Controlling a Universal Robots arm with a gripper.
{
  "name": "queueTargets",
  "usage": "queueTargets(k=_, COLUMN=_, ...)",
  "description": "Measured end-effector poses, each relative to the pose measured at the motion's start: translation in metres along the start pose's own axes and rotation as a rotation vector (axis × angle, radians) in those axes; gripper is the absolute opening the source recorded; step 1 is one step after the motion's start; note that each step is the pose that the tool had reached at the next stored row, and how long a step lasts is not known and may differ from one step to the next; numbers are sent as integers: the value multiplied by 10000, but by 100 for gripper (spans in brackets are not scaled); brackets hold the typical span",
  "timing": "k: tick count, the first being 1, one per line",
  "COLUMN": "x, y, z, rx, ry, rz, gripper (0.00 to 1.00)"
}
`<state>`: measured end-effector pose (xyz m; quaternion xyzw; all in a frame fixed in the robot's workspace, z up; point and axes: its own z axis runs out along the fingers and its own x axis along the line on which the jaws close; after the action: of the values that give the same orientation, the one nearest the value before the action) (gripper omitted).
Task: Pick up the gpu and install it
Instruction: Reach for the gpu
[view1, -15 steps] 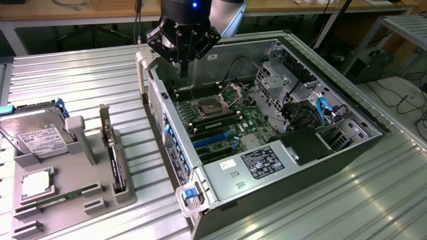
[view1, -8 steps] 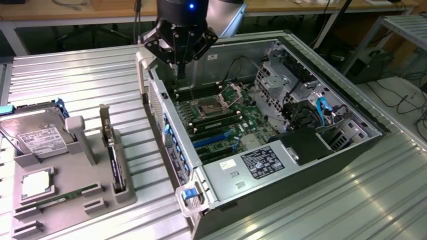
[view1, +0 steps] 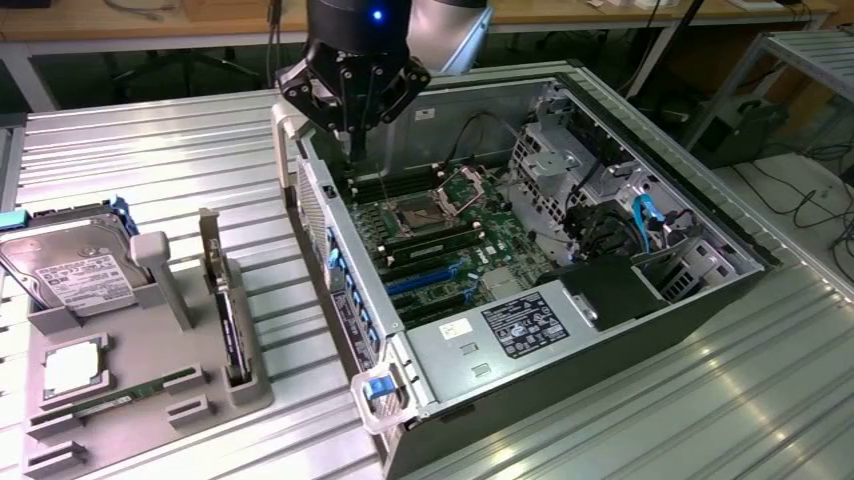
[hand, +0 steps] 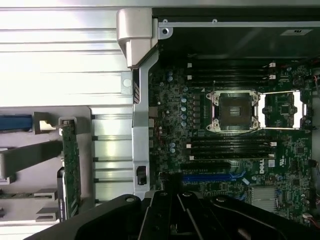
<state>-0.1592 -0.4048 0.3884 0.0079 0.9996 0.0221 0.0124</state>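
**Green GPU parked in tray; gripper shut and empty over the case**

Gripper (view1: 358, 152) hangs w/ fingers pinched together and nothing btw them. Its tips are just inside the open PC case (view1: 641, 380), above the motherboard (hand: 225, 150) and near the CPU socket (hand: 235, 111).

GPU (view1: 227, 330) is well apart from it: lower, outside the case wall, toward the exterior view's left of the gripper. It stands on its long edge in a slot of the grey holder tray (view1: 147, 400). The silver bracket looks to be on the end nearer the gripper.

Handling, as a judgement:
- Card is prob. light and stiff, a thin PCB that won't flex much.
- It's fragile where it counts: small parts on the face, contacts along the bottom edge.
- Bare board is smooth, so a weak pinch could slip.
- Best hold is likely across its thickness on the exposed top edge, approx mid-length and clear of components.
- Bracket adds weight at one end, so an off-centre grip may let it tilt.
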Motion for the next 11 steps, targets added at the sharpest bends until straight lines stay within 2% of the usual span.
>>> queueTargets(k=11, x=133, y=-45, z=5, rx=-5, ry=9, rz=-197, gripper=11)
